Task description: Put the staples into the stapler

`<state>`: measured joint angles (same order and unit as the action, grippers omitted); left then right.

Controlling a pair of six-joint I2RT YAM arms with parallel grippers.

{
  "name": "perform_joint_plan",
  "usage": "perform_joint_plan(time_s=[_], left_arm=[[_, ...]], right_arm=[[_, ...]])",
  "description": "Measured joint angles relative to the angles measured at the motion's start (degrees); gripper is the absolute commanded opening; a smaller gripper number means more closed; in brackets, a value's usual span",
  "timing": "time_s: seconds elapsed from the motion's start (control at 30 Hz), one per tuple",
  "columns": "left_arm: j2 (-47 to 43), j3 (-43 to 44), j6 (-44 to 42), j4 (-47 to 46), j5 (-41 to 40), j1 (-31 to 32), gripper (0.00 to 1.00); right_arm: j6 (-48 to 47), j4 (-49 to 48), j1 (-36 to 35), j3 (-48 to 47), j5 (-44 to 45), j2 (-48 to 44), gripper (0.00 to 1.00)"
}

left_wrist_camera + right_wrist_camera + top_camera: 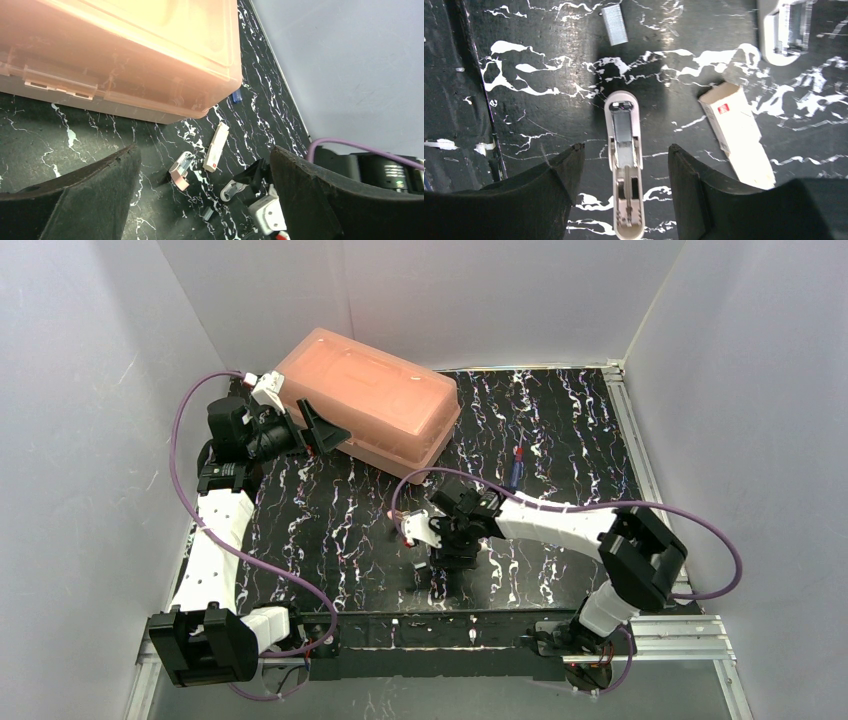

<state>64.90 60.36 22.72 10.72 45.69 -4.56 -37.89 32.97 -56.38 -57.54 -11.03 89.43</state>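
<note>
In the right wrist view a pale stapler point(625, 165) lies open on the black marbled table, its metal magazine channel facing up. My right gripper point(625, 148) is open, with one finger on each side of the stapler and apart from it. A loose staple strip point(615, 24) lies just beyond the stapler's tip. A white staple box point(736, 132) lies to its right. The left wrist view shows the same stapler point(232, 190), the strip point(207, 214) and the box point(216, 147). My left gripper point(204, 152) is open and empty, held high by the orange box.
A large translucent orange lidded box point(370, 400) stands at the back left. A second, pink open stapler piece point(180, 170) lies left of the staple box and also shows in the right wrist view point(786, 30). A blue pen-like item point(516, 470) lies at mid right.
</note>
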Motion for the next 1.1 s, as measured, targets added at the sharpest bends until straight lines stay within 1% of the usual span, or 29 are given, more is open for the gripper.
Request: perform_joint_plan(time_s=[0.13,0.27,0.37,0.7,0.8,0.93,1.1], left_arm=[[0.02,0.0,-1.99,0.26,0.07,0.0,0.98],[0.02,0.0,-4.42,0.94,0.17,0.0,0.99],[-0.09,-0.31,-5.95,1.09,0.17,0.0,0.99],[-2.14,-2.99,-8.68,2.73,0.26,-0.09,0.99],[-2.91,-3.02,-9.11,3.1,0.46,-0.11,0.98],[-3.52,-3.02,-9.51,3.13,1.03,-0.11,0.99],[-3.52,-3.02,-9.68,3.21,1.38,-0.11,0.99]], right_arm=[[-0.04,0.0,2.45,-0.02,-1.2,-3.43,0.73],[-0.48,0.24,4.92,-0.02,-1.77,-4.0,0.75],[-0.9,0.63,5.4,-0.04,-2.49,-3.85,0.76],[-1.4,1.18,5.33,-1.2,-4.17,3.56,0.78],[-1.55,1.25,5.31,-1.2,-4.13,4.92,0.74],[-1.6,1.2,5.25,-1.2,-4.04,5.05,0.66],[-1.51,1.11,4.85,-1.16,-3.13,5.05,0.63]])
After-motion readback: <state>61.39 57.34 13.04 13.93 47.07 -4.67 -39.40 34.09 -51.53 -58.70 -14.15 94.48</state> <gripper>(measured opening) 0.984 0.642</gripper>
